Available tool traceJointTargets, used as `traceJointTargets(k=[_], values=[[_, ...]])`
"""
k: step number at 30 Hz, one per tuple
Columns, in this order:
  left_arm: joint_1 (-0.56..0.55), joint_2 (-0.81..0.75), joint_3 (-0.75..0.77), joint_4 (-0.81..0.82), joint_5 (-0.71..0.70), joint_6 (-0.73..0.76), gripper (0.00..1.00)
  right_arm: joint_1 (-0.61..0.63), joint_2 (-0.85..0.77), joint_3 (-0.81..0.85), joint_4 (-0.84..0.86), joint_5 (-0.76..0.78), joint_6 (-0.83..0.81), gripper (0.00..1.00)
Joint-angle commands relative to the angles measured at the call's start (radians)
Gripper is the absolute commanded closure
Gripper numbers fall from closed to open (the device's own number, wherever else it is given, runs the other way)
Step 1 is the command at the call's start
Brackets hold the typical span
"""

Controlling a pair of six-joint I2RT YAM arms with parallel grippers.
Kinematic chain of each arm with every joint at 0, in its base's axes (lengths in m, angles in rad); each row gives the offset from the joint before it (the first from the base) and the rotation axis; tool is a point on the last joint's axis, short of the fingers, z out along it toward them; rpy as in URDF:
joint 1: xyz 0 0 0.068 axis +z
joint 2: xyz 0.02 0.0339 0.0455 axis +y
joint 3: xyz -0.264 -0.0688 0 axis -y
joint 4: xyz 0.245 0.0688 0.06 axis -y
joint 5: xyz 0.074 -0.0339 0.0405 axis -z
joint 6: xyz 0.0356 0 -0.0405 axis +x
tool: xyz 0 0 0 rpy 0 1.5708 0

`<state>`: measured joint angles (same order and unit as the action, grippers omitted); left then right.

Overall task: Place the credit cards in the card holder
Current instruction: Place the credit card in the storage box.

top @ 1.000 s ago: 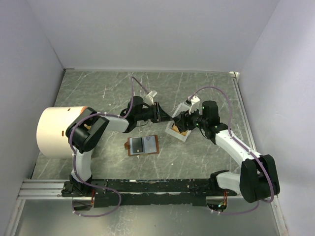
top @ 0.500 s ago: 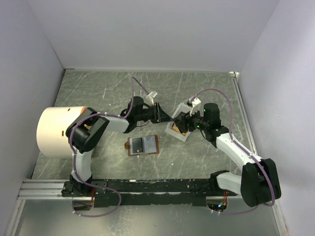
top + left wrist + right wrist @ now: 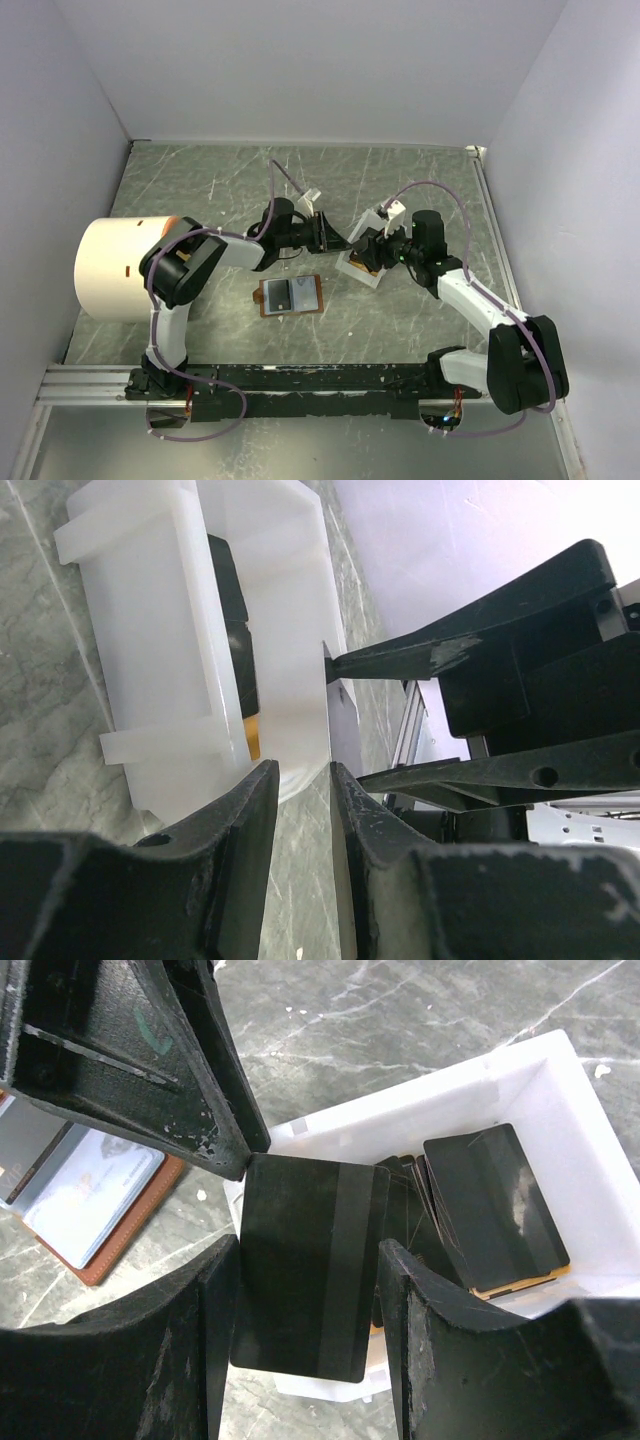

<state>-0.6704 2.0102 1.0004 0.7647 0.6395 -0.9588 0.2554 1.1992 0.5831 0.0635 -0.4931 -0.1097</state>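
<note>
A black credit card (image 3: 310, 1260) with a darker stripe hangs over the white tray (image 3: 560, 1070). My right gripper (image 3: 310, 1250) is shut on it across its long edges. More dark credit cards (image 3: 495, 1210) lie stacked in the tray. My left gripper (image 3: 235, 1150) touches the held card's top corner with one fingertip. Its jaws (image 3: 305, 770) stand a narrow gap apart with nothing between them. The brown card holder (image 3: 290, 295) lies open on the table in front of both grippers (image 3: 338, 238) (image 3: 358, 250), its light-blue lining (image 3: 90, 1200) up.
A large white cylinder (image 3: 115, 265) stands at the left by the left arm's shoulder. Pale walls close the table on three sides. The black rail (image 3: 300, 380) with the arm bases runs along the near edge.
The left gripper has come down slightly. The right forearm has shifted a little. Card holder and tray have not moved.
</note>
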Motion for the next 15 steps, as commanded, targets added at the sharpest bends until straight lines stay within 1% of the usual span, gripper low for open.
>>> traceJointTargets(k=[1, 6, 11, 15], values=[[-0.026, 0.022, 0.044, 0.007, 0.013, 0.002, 0.62, 0.008, 0.023, 0.034, 0.059, -0.078, 0.0, 0.68], [-0.022, 0.01, 0.021, 0.053, 0.037, -0.024, 0.62, 0.008, 0.02, 0.032, 0.062, -0.076, -0.003, 0.68], [0.021, -0.093, -0.081, 0.135, 0.0, -0.099, 0.61, 0.009, 0.029, 0.046, 0.035, -0.087, 0.003, 0.69], [0.069, -0.205, -0.111, 0.062, 0.013, -0.066, 0.64, 0.012, 0.018, 0.055, 0.027, -0.103, 0.056, 0.7]])
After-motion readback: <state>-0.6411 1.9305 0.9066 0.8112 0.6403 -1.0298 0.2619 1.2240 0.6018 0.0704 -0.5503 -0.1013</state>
